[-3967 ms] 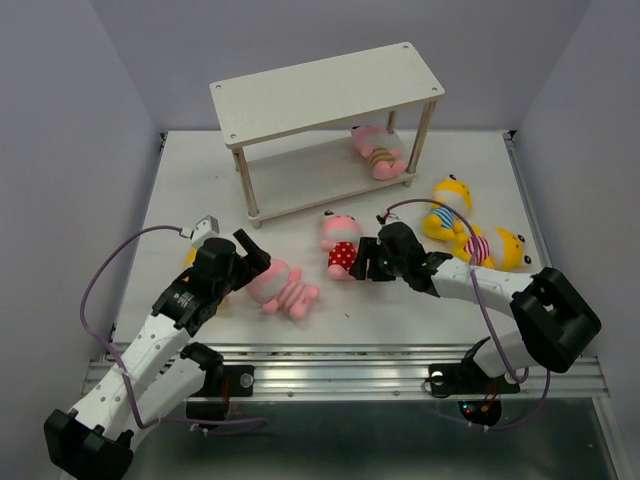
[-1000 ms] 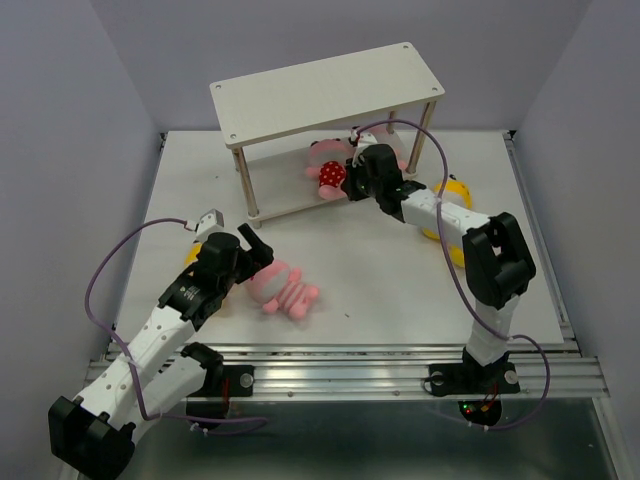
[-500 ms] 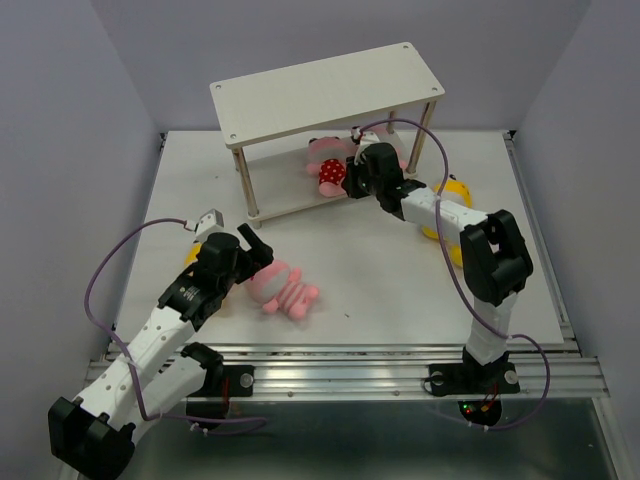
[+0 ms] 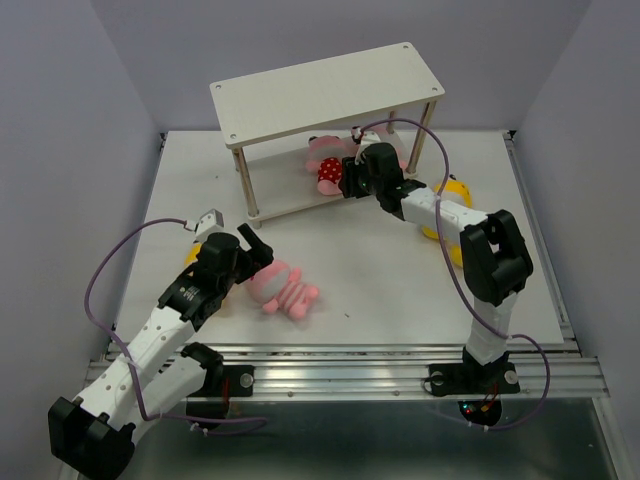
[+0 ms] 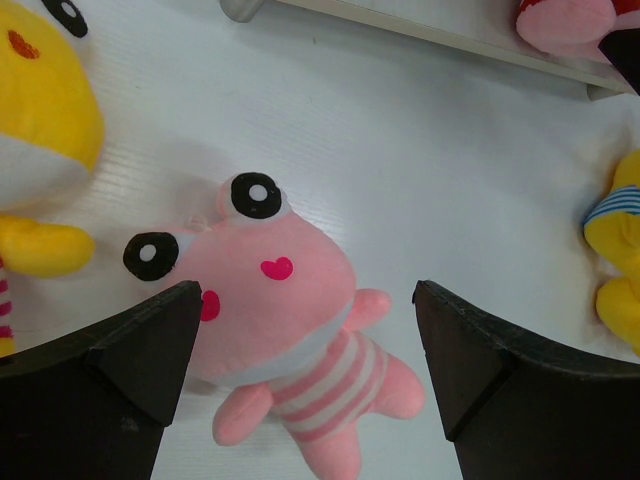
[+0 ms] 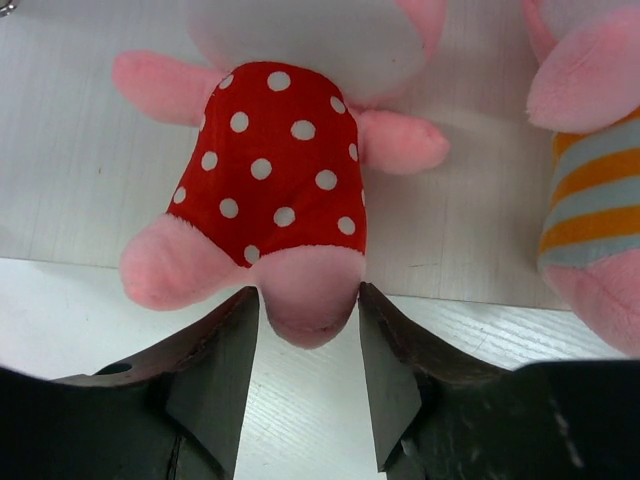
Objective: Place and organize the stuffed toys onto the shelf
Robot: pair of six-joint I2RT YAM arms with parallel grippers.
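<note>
- The right gripper (image 6: pixel 307 300) has its two dark fingers parted. One pink foot of the pink plush doll in a red outfit with white polka dots (image 6: pixel 280 165) sits in the gap between them.
- That foot brushes both inner faces and looks round, not squashed. The doll's body and other foot lie just past the fingertips.
- The polka-dot doll lies on the lower board of the pale cream two-tier shelf on thin wooden legs (image 4: pixel 320 90). Both its feet hang over the board's front edge.
- Beyond the finger on the right side of the right wrist view, a second pink plush doll with orange and grey stripes (image 6: pixel 590 190) also lies on that lower board. It is just beside the polka-dot doll and clear of the fingers.
- The left gripper (image 5: pixel 305 300) is spread wide, hovering over the white table (image 4: pixel 400 280) and touching nothing.
- A pink plush doll in a pink-and-white striped outfit (image 4: pixel 283 288) lies on the table under the gap between the left fingers. Its head is nearer the finger on the left side of that wrist view.
- A yellow plush doll (image 5: pixel 40 120) lies outside that same finger.
- Another yellow plush doll with blue stripes (image 5: pixel 615 230) lies outside the opposite finger, well apart.
</note>
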